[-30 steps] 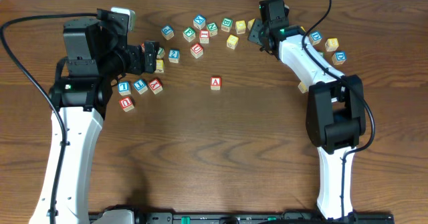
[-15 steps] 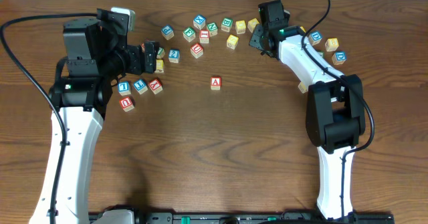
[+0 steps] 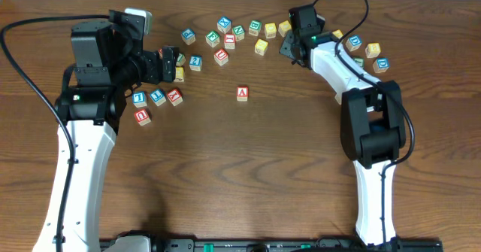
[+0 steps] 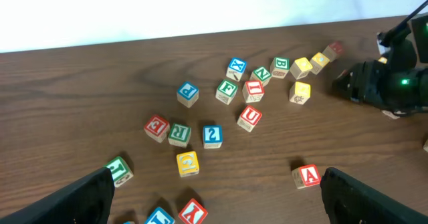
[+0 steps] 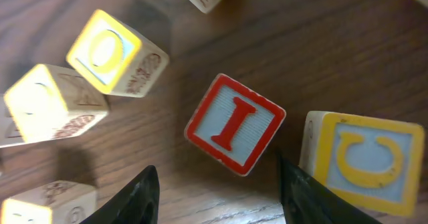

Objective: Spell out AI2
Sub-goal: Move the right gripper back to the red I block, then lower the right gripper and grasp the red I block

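Observation:
The red "A" cube [image 3: 242, 93] sits alone near the table's middle and also shows in the left wrist view [image 4: 307, 176]. Left of it, the blue "2" cube [image 3: 195, 62] [image 4: 212, 135] lies just ahead of my left gripper [image 3: 174, 62] [image 4: 215, 178], which is wide open and empty. A red "I" cube [image 5: 234, 122] lies flat on the wood just beyond the fingertips of my right gripper [image 5: 217, 177] [image 3: 288, 47]. Those jaws stand open, and the cube's near corner is close to the right finger. The right arm hides this cube from overhead.
Yellow "O" [image 5: 117, 53] and yellow "C" [image 5: 364, 160] cubes flank the red "I". Several other letter cubes [image 3: 225, 34] are scattered along the back, several more [image 3: 157, 96] lie by the left arm, and a few [image 3: 372, 50] lie behind the right arm.
My right gripper has come down slightly among the cubes. The left arm and all the cubes are where they were.

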Controlling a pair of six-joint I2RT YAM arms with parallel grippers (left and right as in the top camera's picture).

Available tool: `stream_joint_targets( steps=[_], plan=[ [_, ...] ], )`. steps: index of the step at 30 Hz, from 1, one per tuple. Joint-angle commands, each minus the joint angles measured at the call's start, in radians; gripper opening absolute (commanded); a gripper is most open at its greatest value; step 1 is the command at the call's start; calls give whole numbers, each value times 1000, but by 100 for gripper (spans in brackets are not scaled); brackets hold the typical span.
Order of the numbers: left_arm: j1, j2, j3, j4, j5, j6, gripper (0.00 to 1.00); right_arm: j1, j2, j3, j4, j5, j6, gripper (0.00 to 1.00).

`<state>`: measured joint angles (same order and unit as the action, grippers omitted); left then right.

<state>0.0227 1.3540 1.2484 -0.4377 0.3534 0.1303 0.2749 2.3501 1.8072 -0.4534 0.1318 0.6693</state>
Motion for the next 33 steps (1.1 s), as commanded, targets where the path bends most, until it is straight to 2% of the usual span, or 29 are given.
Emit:
stream_joint_targets(
  steps=[1, 33],
  plan=[
    [0, -2, 26, 3, 1, -8, 98, -21, 9, 12, 3, 27, 14, 52],
    [0, -2, 26, 3, 1, -8, 98, -47, 45, 8, 129, 22, -3, 42]
  ],
)
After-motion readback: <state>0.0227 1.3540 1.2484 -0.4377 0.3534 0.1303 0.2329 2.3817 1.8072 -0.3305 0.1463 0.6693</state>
